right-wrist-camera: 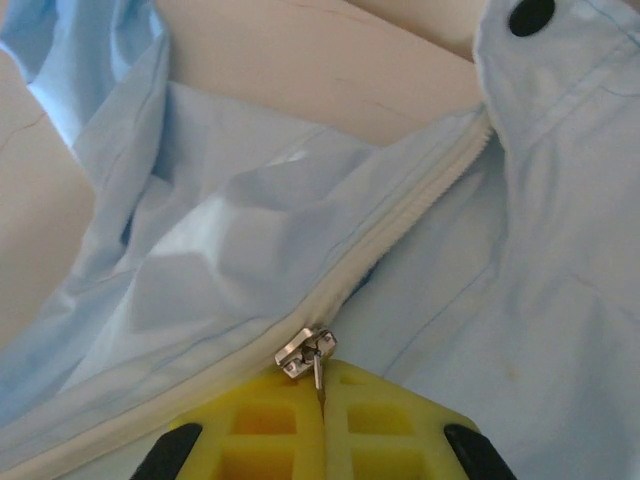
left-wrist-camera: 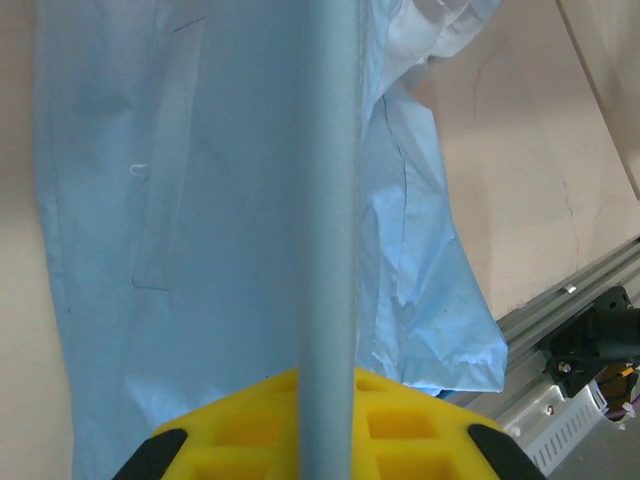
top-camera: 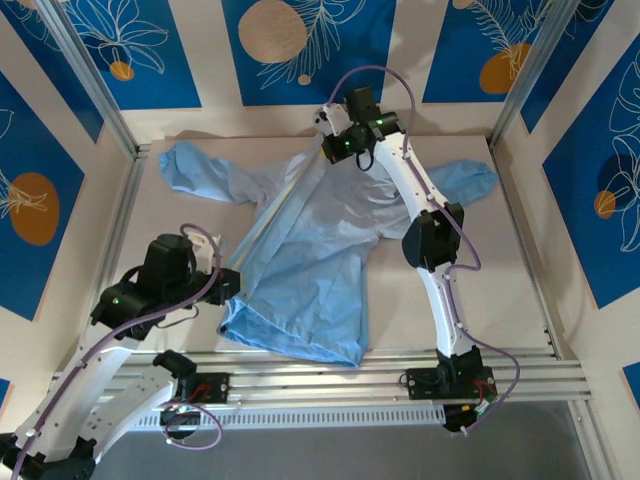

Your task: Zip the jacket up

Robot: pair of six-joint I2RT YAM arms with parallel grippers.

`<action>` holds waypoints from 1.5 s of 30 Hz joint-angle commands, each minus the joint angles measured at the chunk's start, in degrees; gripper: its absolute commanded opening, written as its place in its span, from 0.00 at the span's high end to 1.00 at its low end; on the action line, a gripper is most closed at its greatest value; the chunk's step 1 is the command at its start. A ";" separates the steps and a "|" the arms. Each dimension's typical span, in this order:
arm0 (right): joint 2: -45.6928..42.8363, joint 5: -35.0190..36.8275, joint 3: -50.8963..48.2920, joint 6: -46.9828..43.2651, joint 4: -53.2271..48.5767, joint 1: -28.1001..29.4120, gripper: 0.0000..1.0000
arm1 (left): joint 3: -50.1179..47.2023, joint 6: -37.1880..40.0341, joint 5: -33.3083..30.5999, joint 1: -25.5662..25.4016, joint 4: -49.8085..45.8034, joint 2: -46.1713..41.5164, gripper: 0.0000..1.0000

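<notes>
The beige tabletop [top-camera: 505, 285] carries the light-blue jacket [top-camera: 310, 255], which lies spread flat over its middle, collar toward the far edge and hem just short of the aluminium rails [top-camera: 340, 362] along the near edge. One sleeve [top-camera: 200, 163] reaches toward the far left corner and the other sleeve [top-camera: 468, 180] toward the right edge. A pale front edge runs as a straight, taut line across the cloth, from the hem's left end up to the collar.

The left hand [top-camera: 228, 282] sits at the left end of the hem, near the near-left part of the tabletop. In the left wrist view its yellow pads [left-wrist-camera: 400, 425] are closed on the jacket, and a tight fold of blue fabric rises straight up from between them [left-wrist-camera: 326, 420].

The right hand [top-camera: 336, 150] is at the collar, close to the far edge. In the right wrist view it is pinched shut [right-wrist-camera: 322, 415] on the pull tab [right-wrist-camera: 318, 380], which drops from the metal slider [right-wrist-camera: 303, 352] into the seam between the yellow pads. The white zipper [right-wrist-camera: 400, 232] stretches from the slider up and to the right, its teeth showing at the upper end. A small dark round stud [right-wrist-camera: 530, 14] sits on the fabric by the top edge of that view
</notes>
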 commanded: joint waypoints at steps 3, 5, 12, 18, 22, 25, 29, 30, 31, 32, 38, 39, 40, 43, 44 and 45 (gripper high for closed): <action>1.16 6.44 3.59 -0.68 6.93 -5.26 1.00 | -2.14 -2.32 -0.16 0.46 -6.99 -2.57 1.00; 1.16 6.27 3.92 -0.51 7.29 -6.23 1.00 | -3.28 -2.99 -0.34 0.46 -7.08 -3.36 1.00; 1.16 5.74 4.16 -0.76 8.09 -8.96 1.00 | -5.47 -5.03 -1.43 0.46 -6.63 -3.17 1.00; 1.58 4.95 4.20 0.00 9.03 -10.83 1.00 | -6.98 -7.80 -2.10 0.46 -5.61 -1.39 1.00; 2.04 4.42 4.29 0.62 10.06 -11.87 1.00 | -8.22 -9.64 -3.19 0.46 -5.15 -0.75 1.00; 2.61 3.78 4.79 1.59 10.73 -12.67 1.00 | -8.66 -10.63 -4.63 0.54 -5.33 0.22 1.00; 3.52 1.96 6.20 3.65 11.31 -13.87 1.00 | -8.94 -11.21 -5.28 0.88 -4.55 2.15 1.00; 3.67 1.64 6.37 4.05 11.56 -14.13 1.00 | -8.90 -11.15 -5.27 1.03 -4.30 2.71 1.00; 3.71 1.45 6.42 4.39 11.76 -14.33 1.00 | -8.86 -11.19 -5.42 1.20 -4.27 3.10 1.00; 3.80 1.34 6.35 4.56 12.04 -14.49 1.00 | -8.77 -11.08 -5.77 1.46 -4.36 3.56 1.00; 4.42 0.79 6.45 5.20 13.61 -15.41 1.00 | -8.82 -10.18 -4.51 5.17 -2.64 5.33 1.00; 4.50 0.66 6.55 5.38 13.80 -15.59 1.00 | -8.94 -9.97 -3.91 5.98 -2.15 5.70 1.00; 4.59 0.49 6.62 5.54 13.98 -15.73 1.00 | -9.03 -9.76 -3.29 6.65 -1.59 6.03 1.00; 4.93 -0.14 6.98 5.81 14.60 -16.14 1.00 | -9.05 -8.81 -1.72 8.77 0.12 7.61 1.00; 5.07 -0.39 7.13 5.85 14.77 -16.25 1.00 | -8.97 -8.46 -1.14 9.59 0.59 8.21 1.00; 5.16 -0.54 7.14 5.88 14.99 -16.29 1.00 | -8.90 -8.02 -0.57 10.37 1.18 8.86 1.00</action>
